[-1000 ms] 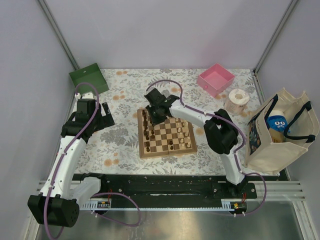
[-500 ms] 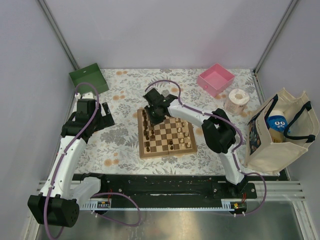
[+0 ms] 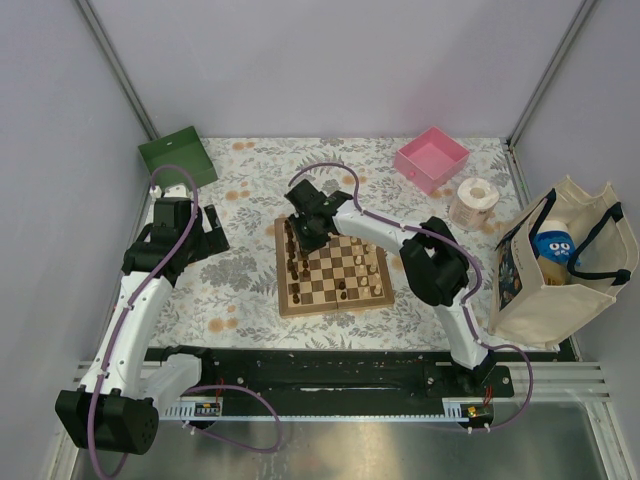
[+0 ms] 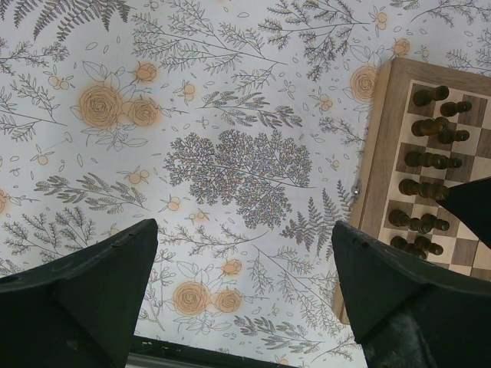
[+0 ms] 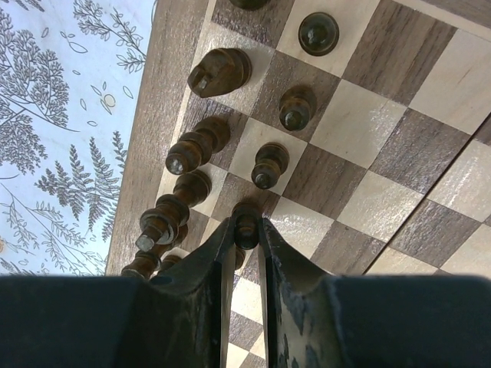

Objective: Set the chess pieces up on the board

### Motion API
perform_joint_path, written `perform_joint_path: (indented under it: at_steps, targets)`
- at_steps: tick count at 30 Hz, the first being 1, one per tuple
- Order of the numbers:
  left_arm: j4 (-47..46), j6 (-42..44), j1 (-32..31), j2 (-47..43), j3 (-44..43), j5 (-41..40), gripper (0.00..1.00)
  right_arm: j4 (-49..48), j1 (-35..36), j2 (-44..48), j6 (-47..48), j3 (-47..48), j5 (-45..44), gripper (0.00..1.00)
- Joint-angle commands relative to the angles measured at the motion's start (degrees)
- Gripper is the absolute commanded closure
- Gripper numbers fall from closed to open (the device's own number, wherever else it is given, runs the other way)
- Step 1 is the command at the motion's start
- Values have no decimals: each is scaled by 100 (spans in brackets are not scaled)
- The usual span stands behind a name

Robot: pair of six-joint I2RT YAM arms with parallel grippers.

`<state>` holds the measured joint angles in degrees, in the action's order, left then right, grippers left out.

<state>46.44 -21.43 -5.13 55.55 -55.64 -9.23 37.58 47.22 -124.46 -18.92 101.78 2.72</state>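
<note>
The board (image 3: 335,306) lies mid-table with dark and pale chess pieces (image 3: 357,262) scattered on it. Dark pieces (image 3: 292,262) line its left columns. My right gripper (image 3: 304,230) reaches over the board's far left corner. In the right wrist view this gripper (image 5: 246,230) is shut on a small dark pawn (image 5: 246,218) standing on a square, and other dark pieces (image 5: 268,162) stand just beyond. My left gripper (image 4: 245,291) hangs open over the floral cloth left of the board (image 4: 381,138), holding nothing.
A green box (image 3: 177,155) sits at the back left and a pink box (image 3: 431,158) at the back right. A paper roll (image 3: 474,200) and a cream tote bag (image 3: 560,260) stand to the right of the board.
The right gripper has shifted slightly left over the board's far left corner. The left arm has not moved.
</note>
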Motion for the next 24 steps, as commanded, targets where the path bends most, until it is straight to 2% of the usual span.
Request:
perform_joint_path:
  at_steps: [1,5,14,24]
  targets:
    - [-231,16,29,-106,9,62,1,38,85,-69,-33,272,88,75]
    - [-223,16,38,-97,9,71,1,47,77,-113,-24,299,88,73]
    - [-231,16,38,-80,9,80,1,56,85,18,20,316,36,61]
    - [-231,16,29,-88,9,62,1,144,77,650,213,308,-219,56]
